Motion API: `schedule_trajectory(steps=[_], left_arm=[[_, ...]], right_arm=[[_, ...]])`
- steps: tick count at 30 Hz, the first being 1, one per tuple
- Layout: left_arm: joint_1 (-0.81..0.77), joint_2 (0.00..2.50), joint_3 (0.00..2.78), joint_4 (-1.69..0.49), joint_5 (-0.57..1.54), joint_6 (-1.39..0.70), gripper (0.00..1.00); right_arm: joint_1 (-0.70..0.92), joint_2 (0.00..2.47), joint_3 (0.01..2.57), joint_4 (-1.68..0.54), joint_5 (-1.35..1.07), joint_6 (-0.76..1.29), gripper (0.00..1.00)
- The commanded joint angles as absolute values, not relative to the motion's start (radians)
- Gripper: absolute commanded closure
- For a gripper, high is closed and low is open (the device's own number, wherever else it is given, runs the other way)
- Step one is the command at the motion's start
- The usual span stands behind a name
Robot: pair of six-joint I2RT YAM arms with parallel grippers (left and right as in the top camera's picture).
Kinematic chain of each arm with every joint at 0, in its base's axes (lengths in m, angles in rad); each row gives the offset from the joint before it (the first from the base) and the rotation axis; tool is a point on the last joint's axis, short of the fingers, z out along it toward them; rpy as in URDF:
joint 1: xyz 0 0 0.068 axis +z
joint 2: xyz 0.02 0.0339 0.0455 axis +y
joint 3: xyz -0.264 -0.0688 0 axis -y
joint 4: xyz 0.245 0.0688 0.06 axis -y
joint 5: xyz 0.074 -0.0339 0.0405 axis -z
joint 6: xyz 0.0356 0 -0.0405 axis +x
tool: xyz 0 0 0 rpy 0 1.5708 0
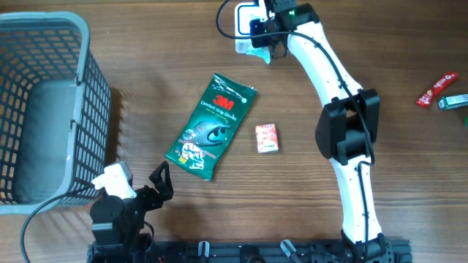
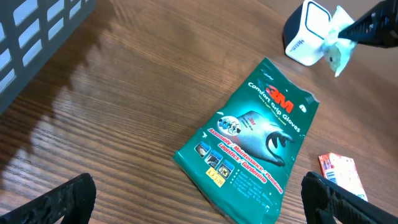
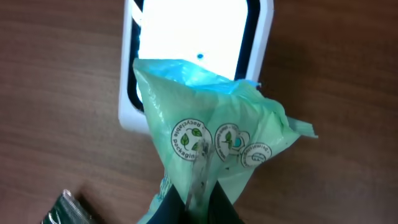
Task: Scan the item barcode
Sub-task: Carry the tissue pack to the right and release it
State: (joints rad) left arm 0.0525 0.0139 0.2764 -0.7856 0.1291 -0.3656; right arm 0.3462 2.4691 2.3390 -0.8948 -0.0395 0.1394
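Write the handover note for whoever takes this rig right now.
Left gripper: open, empty, beside the grey plastic basket.
Right gripper: shut on a pale green plastic bag, held over the lit white scanner.
Dark green 3M gloves pack and small red box lie mid-table.
Done: bag presented. Left: confirm the read; the others probably follow.

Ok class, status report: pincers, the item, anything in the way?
Right pincer shut on green bag, held over scanner. Left pincer open, empty. Nothing between bag and scanner.
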Motion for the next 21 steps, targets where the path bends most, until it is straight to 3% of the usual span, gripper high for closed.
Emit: schedule_trajectory(steps=[1,8,15,16,17,21], left_arm=[[0.047,0.007,0.273,-0.783,0.138,-0.375,0.00],[0.047,0.007,0.273,-0.783,0.138,-0.375,0.00],[0.047,0.007,0.273,-0.783,0.138,-0.375,0.00],[0.047,0.007,0.273,-0.783,0.138,-0.375,0.00],[0.047,0.007,0.273,-0.783,0.138,-0.375,0.00],[0.047,0.007,0.273,-0.783,0.138,-0.375,0.00]], right_arm=[[0.339,2.466,2.437,-0.993,0.025,0.193,0.96],[0.060,2.372,2.426,-1.216,0.249,0.264,0.96],[-0.404,2.400,2.094,-1.009,0.239,0.265,0.96],[-0.436,2.400,2.094,-0.995,0.215,0.264,0.76],[-0.461,2.397,2.102,-0.985,0.161,0.216,0.03],[-0.443,2.331,2.234,-1.031,-0.152,0.186,0.00]])
